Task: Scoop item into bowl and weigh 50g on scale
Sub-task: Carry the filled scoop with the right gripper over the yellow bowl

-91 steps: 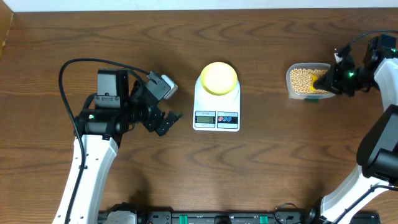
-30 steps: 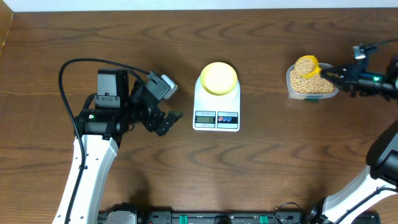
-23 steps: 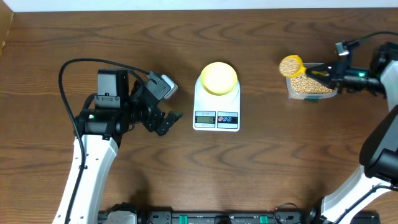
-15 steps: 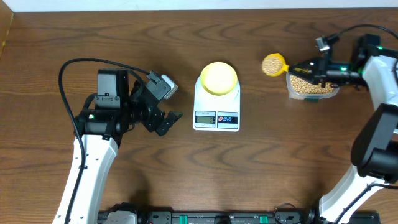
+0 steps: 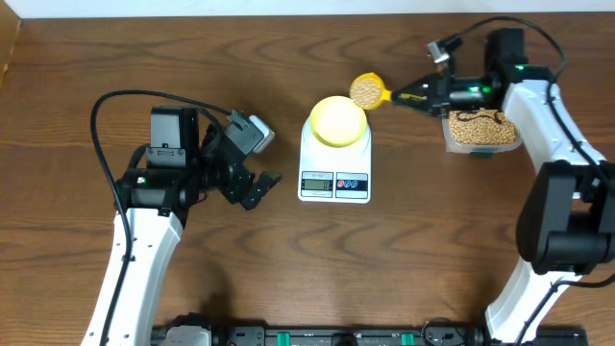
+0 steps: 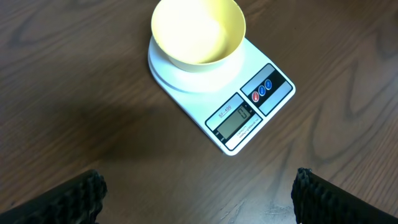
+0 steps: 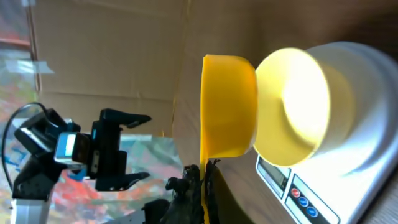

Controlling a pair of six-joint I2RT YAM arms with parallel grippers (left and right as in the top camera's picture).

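The pale yellow-green bowl sits on the white scale, and looks empty in the left wrist view. My right gripper is shut on the handle of a yellow scoop heaped with tan beans, held level just above and right of the bowl's rim. The right wrist view shows the scoop side-on beside the bowl, with my fingers clamped on the handle. My left gripper is open and empty, left of the scale. The scale display reads 0.
A clear plastic container of beans stands to the right of the scale, under my right arm. A black cable loops over the left arm.
My right gripper has lifted the filled scoop out of the container and carried it left to the bowl's edge. The left arm has not moved.
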